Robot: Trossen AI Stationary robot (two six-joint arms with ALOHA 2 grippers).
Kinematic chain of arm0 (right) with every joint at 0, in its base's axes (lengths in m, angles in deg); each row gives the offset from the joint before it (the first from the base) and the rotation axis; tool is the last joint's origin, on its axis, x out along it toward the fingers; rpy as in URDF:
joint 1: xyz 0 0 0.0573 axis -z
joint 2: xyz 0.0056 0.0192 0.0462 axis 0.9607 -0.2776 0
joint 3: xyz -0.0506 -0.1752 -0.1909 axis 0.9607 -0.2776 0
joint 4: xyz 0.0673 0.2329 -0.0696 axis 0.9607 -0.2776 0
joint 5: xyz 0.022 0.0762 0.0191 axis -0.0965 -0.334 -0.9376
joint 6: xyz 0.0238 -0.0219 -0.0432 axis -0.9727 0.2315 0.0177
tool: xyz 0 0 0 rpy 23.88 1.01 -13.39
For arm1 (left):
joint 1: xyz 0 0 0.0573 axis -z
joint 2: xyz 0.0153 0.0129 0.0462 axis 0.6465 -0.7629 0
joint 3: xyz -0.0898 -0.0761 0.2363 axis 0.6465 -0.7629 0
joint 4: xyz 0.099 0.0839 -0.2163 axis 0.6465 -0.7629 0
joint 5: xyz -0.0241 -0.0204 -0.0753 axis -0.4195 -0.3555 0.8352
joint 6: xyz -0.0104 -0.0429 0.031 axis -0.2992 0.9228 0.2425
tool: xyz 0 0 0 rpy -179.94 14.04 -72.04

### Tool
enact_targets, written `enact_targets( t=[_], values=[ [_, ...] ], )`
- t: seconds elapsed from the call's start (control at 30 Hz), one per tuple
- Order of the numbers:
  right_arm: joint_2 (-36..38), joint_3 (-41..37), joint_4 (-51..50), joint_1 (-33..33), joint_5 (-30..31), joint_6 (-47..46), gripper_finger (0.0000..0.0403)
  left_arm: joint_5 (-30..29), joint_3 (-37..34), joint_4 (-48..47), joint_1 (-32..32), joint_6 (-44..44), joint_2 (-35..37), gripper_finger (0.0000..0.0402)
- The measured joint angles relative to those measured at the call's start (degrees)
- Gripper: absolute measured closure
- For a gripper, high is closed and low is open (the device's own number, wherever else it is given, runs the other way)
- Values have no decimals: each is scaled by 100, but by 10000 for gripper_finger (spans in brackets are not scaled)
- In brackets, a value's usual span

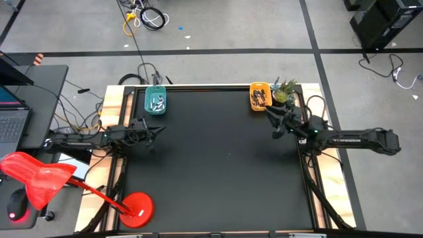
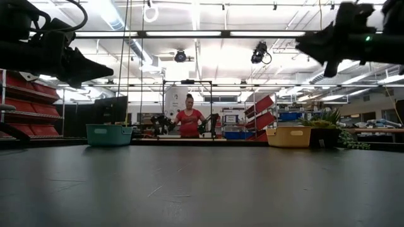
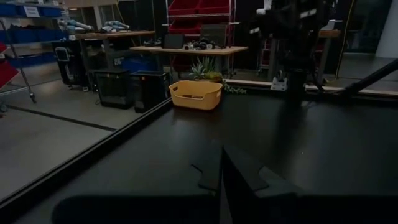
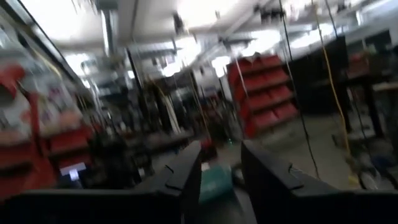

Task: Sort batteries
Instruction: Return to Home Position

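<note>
High view: two trays [image 1: 147, 100] [image 1: 251, 96], batteries [image 1: 157, 102] [image 1: 260, 98] in both.

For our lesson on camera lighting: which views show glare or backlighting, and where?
Low view: ceiling lights turn the left arm and right arm into silhouettes, and the table gleams. Right wrist view: ceiling lights glare. High view: even light.

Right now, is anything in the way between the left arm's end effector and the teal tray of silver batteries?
Nothing visible is. The left end effector hangs over the left side of the table, the teal tray with the silver batteries sits at the far edge, and only bare black surface lies between them.
</note>
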Motion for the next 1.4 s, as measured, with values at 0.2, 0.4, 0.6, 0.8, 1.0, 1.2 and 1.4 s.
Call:
enact_targets(
  t=[0.2, 0.4, 0.6, 0.8, 1.0, 1.2, 1.4],
  values=[
    [720, 1, -17, -20, 0, -2, 281, 0, 0, 0, 1, 0, 0, 382],
    [698, 57, -1493, -20, 0, -1, 280, -2, 0, 2, 0, 0, 0, 382],
    [1117, -15, -2185, -26, 0, -2, 280, -2, 0, 2, 1, 2, 0, 382],
    [1919, -15, -2329, -26, 0, 0, 281, -2, 0, 0, 1, 0, 0, 382],
    [2333, -9, -2160, -26, 0, 0, 279, -2, 0, 0, 1, 0, 0, 382],
    [2529, -13, -2475, -37, 0, -2, 281, -2, 0, 0, 1, 2, 0, 382],
    [2977, -11, -3686, -37, 0, 0, 280, -2, 0, -2, 1, 0, -2, 382]
  ],
)
